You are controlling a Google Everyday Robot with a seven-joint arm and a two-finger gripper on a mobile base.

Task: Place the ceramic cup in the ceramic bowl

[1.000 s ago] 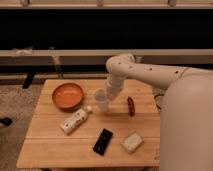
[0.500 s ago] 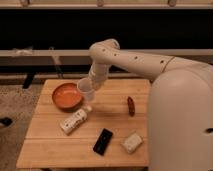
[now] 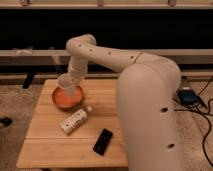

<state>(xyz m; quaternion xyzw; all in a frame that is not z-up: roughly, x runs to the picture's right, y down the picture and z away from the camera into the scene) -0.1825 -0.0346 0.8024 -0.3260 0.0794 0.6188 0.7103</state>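
The pale ceramic cup [image 3: 66, 83] hangs tilted over the orange-brown ceramic bowl [image 3: 75, 102], which sits at the far left of the wooden table [image 3: 50, 145]. The cup's base overlaps the bowl's middle; I cannot tell whether it touches the bowl. My gripper [image 3: 73, 76] is at the cup's upper right side, shut on it. The white arm reaches in from the right, over the back of the table.
A white bottle with a label [image 3: 74, 120] lies on its side in front of the bowl. A flat black object [image 3: 103, 141] lies near the table's front edge. My large white arm body [image 3: 150, 115] covers the table's right side.
The gripper has carried the cup left, from the table's middle to over the bowl. The arm now hides the table's right side.
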